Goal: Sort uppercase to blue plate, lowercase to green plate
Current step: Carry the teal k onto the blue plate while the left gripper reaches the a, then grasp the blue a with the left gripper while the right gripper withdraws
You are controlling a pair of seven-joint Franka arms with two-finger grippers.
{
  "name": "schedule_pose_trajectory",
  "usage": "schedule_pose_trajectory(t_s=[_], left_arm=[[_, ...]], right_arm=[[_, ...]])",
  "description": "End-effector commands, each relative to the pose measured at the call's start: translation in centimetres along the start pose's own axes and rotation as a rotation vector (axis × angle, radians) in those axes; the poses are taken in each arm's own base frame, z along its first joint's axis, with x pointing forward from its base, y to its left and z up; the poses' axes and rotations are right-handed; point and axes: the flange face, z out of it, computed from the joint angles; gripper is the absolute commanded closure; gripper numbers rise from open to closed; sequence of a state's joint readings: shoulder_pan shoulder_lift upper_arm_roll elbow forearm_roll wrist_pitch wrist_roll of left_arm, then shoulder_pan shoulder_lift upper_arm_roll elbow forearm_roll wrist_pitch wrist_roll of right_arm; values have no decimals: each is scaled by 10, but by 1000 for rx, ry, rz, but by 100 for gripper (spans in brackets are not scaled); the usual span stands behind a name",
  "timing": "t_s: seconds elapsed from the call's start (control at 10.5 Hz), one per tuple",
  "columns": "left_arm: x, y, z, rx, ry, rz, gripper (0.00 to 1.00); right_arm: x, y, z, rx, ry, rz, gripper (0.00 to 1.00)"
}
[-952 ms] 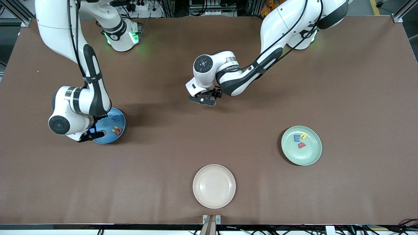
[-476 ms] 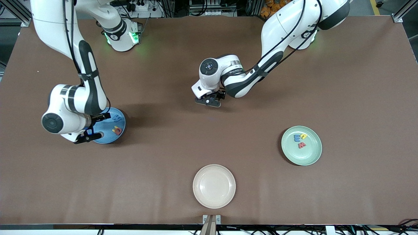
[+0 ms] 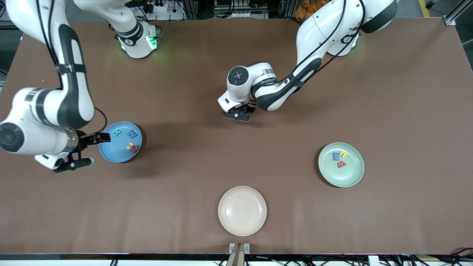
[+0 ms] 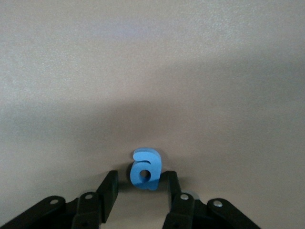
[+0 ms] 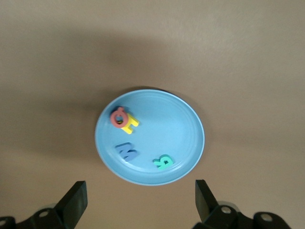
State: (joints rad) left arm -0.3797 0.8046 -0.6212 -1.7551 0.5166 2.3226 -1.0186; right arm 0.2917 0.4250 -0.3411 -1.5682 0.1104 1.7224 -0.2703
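**End effectors: one wide apart beside the blue plate, one around the last letter**

Left end effector point(image 4: 139, 188) sits low at the middle of the bench point(image 3: 236, 155), its fingers on either side of a blue lowercase a point(image 4: 145, 168) that stands on the brown surface; one finger looks close against the letter, the other shows a gap, so a firm clamp cannot be confirmed. Right end effector point(image 3: 90, 149) hangs with fingers spread wide and nothing between them, over the bench just beside the blue plate point(image 3: 111, 155) at the right arm's end.

Four capitals lie in the blue plate: a teal R point(image 3: 116, 132), a blue W point(image 3: 131, 134), and a red Q point(image 3: 133, 148) resting on a yellow H point(image 5: 129, 125).

Three small letters lie in the green plate point(image 3: 349, 177) toward the left arm's end: a blue m point(image 3: 336, 156), a yellow h point(image 3: 344, 153) and a red w point(image 3: 342, 164).

One cream plate point(image 3: 242, 210), nearest the front camera, holds nothing.
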Motion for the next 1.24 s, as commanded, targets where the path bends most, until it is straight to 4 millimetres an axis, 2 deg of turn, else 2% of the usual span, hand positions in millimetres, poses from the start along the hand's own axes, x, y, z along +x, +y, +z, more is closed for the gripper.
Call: schedule_pose_trajectory(t_s=[0.0, 0.1, 0.19, 0.29, 0.38, 0.57, 0.67, 0.86, 0.95, 1.14], left_arm=[[5, -9, 11, -5, 36, -19, 74], [7, -9, 10, -9, 40, -21, 92], [15, -17, 7, -6, 49, -37, 100], [22, -22, 1, -8, 60, -48, 100], [35, -33, -13, -12, 85, -60, 100], [66, -71, -48, -15, 146, -89, 100], [84, -97, -66, -15, 172, -87, 100], [114, -153, -96, -9, 207, -78, 100], [124, -181, -105, 1, 220, -80, 100], [143, -247, -118, 34, 208, -33, 100]], right_arm=[[-22, -16, -84, -35, 78, 66, 0], [-34, -20, -111, -31, 125, 65, 0], [-50, -17, -138, -25, 173, 80, 0], [-66, -10, -159, -25, 213, 93, 0], [-83, -4, -178, -26, 249, 108, 0], [-107, -1, -206, -24, 303, 116, 0], [-118, -2, -215, -28, 320, 117, 0], [-126, -6, -219, -30, 320, 115, 0], [-129, -7, -221, -31, 317, 113, 0], [-133, -7, -211, -29, 304, 118, 0]])
